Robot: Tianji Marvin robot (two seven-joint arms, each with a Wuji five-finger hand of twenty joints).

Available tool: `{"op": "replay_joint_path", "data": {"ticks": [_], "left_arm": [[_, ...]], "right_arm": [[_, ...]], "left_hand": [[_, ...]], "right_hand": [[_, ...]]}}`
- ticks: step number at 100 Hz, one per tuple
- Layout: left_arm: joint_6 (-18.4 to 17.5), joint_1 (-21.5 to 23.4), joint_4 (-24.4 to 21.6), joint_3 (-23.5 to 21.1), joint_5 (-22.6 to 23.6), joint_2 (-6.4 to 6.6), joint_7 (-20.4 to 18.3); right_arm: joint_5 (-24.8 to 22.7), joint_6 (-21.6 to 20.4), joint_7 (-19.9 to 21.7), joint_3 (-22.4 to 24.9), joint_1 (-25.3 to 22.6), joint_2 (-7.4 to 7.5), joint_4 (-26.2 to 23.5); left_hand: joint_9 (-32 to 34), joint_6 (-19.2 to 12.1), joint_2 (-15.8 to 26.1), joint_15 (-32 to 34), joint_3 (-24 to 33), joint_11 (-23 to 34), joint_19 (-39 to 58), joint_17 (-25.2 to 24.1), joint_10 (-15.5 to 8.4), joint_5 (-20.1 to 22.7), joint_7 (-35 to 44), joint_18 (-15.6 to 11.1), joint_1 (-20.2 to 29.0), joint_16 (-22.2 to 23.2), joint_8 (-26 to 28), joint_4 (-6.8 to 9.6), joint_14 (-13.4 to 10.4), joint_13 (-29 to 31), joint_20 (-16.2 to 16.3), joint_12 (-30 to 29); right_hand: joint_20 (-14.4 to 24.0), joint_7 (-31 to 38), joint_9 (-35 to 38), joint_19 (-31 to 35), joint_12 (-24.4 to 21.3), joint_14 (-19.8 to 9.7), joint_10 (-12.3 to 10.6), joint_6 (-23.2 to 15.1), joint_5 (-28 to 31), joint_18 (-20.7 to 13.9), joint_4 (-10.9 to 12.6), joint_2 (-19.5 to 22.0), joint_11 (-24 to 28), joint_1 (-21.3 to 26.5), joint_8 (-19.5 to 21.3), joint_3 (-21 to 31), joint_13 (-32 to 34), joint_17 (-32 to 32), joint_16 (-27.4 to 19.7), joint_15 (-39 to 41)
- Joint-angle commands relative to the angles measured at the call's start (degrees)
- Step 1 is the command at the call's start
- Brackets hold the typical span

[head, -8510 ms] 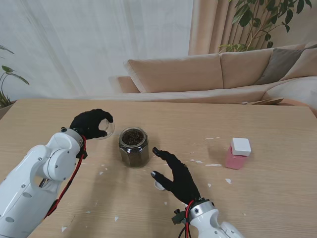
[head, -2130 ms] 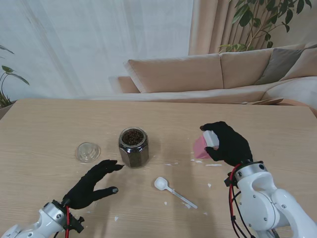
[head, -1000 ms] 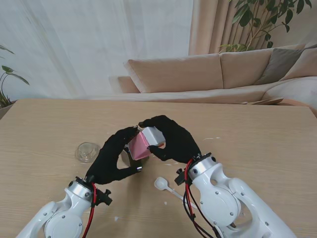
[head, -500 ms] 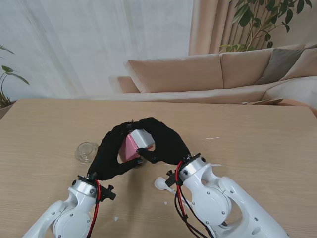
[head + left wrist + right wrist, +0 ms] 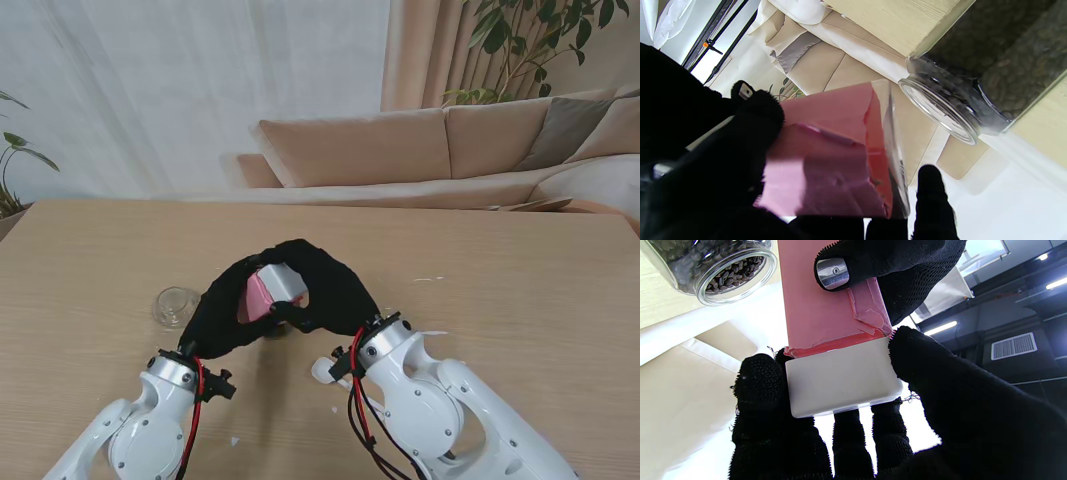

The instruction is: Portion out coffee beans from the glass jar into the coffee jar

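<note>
Stand view first: both black-gloved hands meet over the middle of the desk [image 5: 520, 250], and between them sits the pink coffee jar [image 5: 258, 296] with its white lid [image 5: 282, 283], lifted clear of the wood. The left hand [image 5: 225, 312] wraps the pink body from the left; the right hand [image 5: 325, 290] closes around the lid end from the right. The glass jar [image 5: 987, 63] of beans is hidden behind the hands in this view. A clear glass lid [image 5: 177, 306] lies flat on the desk just left of the left hand, and the bowl of a white spoon [image 5: 320, 370] peeks out beside the right wrist.

Left wrist view: the left fingers [image 5: 753, 133] press on the pink jar's side, gripping it. The open glass jar stands close beyond the pink jar, apart from it, dark beans filling it.

Right wrist view: the right fingers [image 5: 760, 390] and thumb pinch the white lid on opposite sides, clamped on it. A left fingertip [image 5: 833, 271] rests on the pink body. The glass jar's open mouth shows near it.
</note>
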Motion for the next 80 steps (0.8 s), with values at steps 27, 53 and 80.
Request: {"op": "replay_joint_path", "data": {"ticks": [27,53,80], "left_arm": [[-1.96,-0.6,1.1,0.83,-1.19,-0.6,0.22],[-3.39,-0.68,1.45,0.49,-2.07,-0.78,0.71],[-4.23,-0.55,1.55,-0.26,-1.94,-0.75,0.69]], "right_arm": [[0.02,0.05,1.09,-0.35,-0.34,-0.3,-0.33],[-3.01,1.96,5.54,1.02,-2.01,0.97,-3.57],[-5.93,3.89,4.59,2.44,-4.27,1.04,-5.79]], "left_hand": [[17.82,-2.17,5.96,22.03,0.9,8.1,36.57,3.52,2.67,13.35,15.13,3.33,12.76,3.47,0.49,0.29,5.17,11.7,0.34,1.34],[27.67,-4.1,6.43,25.81,-9.15,2.62,45.02,5.38,3.45,19.02,20.16,5.41,24.53,3.52,-0.21,-0.73,6.96,15.79,-4.18,11.6],[30.75,-4.22,7.12,26.74,-12.04,0.43,45.94,6.25,3.76,20.42,21.83,5.93,27.63,3.73,-0.56,0.26,7.5,17.15,-4.71,14.06]], "right_hand": [[1.39,-0.64,2.21,-0.15,1.6,-7.19,0.89,1.69,0.57,-3.37,4.43,5.55,2.92,5.24,-0.03,6.61,0.72,-2.08,1.03,2.56],[13.03,-9.63,-4.95,0.57,-0.14,-1.93,-2.91,-2.56,-6.86,3.86,4.1,8.39,-6.78,-8.23,-1.99,-13.55,-10.89,-17.31,2.73,-2.1],[16.15,-15.31,-11.37,0.61,-2.45,-1.46,-3.5,-5.98,-13.92,4.2,4.25,12.51,-11.3,-12.13,-1.25,-23.85,-12.6,-19.54,3.69,-3.85]]}}
